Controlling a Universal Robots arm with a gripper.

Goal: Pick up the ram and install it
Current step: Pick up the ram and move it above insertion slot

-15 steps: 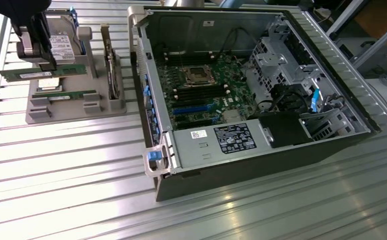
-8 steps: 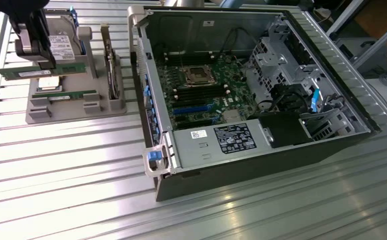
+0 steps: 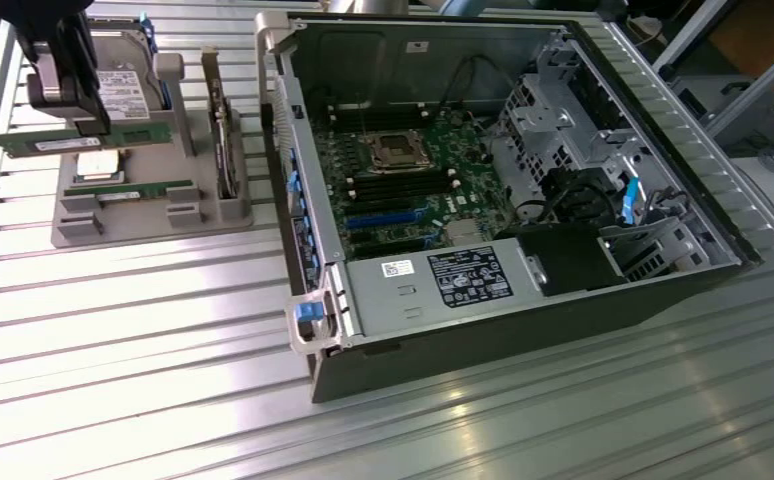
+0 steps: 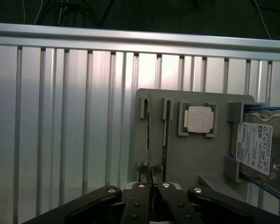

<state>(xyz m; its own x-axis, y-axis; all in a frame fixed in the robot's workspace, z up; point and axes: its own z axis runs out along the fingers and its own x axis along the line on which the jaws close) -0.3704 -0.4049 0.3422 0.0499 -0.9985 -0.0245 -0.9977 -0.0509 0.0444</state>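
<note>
Ram, a long thin green circuit-board stick (image 3: 40,144), sits pinched in the closed black end effector (image 3: 94,128) above the grey holder tray's (image 3: 134,228) edge, with open ribbed aluminium table (image 3: 160,340) alongside. The wrist view shows the stick edge-on, near a square silver processor (image 4: 199,119).

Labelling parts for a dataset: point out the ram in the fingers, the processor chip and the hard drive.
ram (image 3: 54,144), exterior view, white label.
processor chip (image 4: 199,119), wrist view, centre of silver lid.
hard drive (image 4: 255,148), wrist view, white label.
</note>
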